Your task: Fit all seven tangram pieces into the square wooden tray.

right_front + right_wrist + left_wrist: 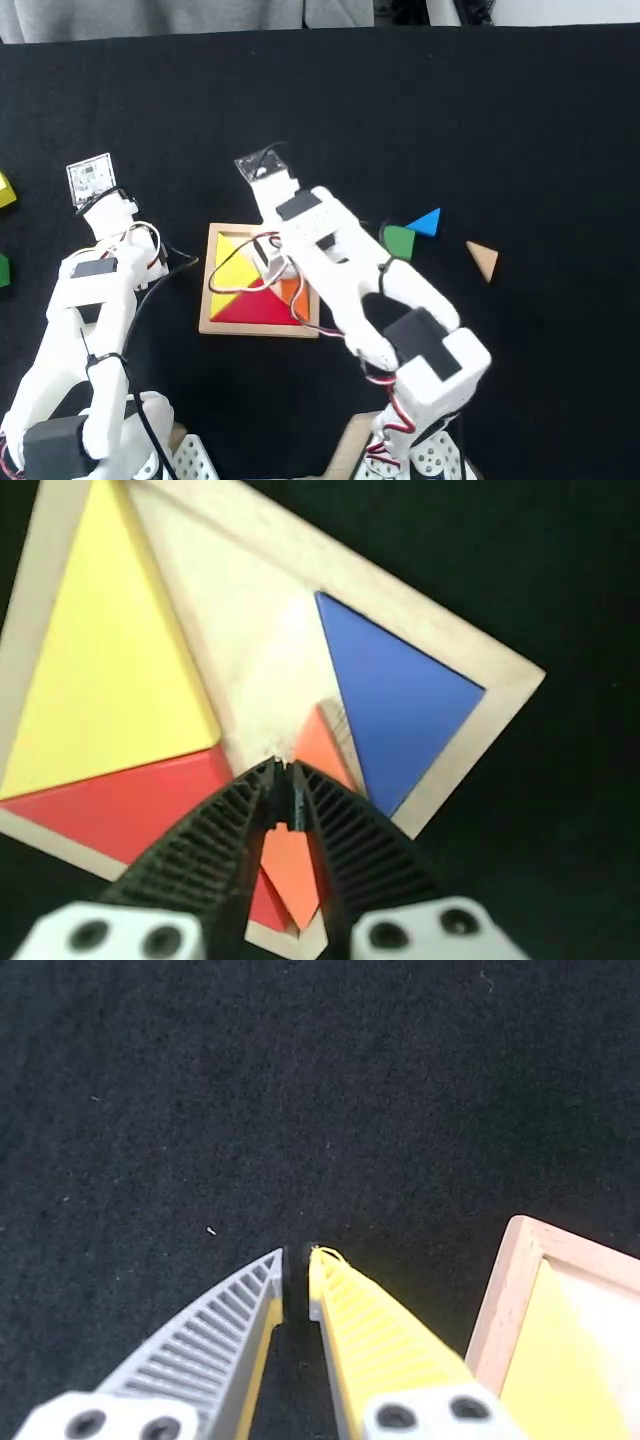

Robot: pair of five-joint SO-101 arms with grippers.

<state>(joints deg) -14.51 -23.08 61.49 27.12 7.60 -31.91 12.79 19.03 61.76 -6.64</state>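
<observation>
Tray [440, 640] holds the yellow triangle [110, 670], red triangle [120, 810] and blue triangle [400, 710], with the orange parallelogram [312, 748] seemingly askew inside it, so nudge that piece flat gently with your right end effector [283, 777], closed and empty over it, while your left end effector [297, 1260] sits closed, empty, beside the tray.

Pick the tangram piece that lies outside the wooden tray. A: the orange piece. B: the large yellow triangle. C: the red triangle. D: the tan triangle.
D: the tan triangle lies on the black table, apart from the tray, whereas the yellow triangle, red triangle and orange piece sit inside it.
</observation>
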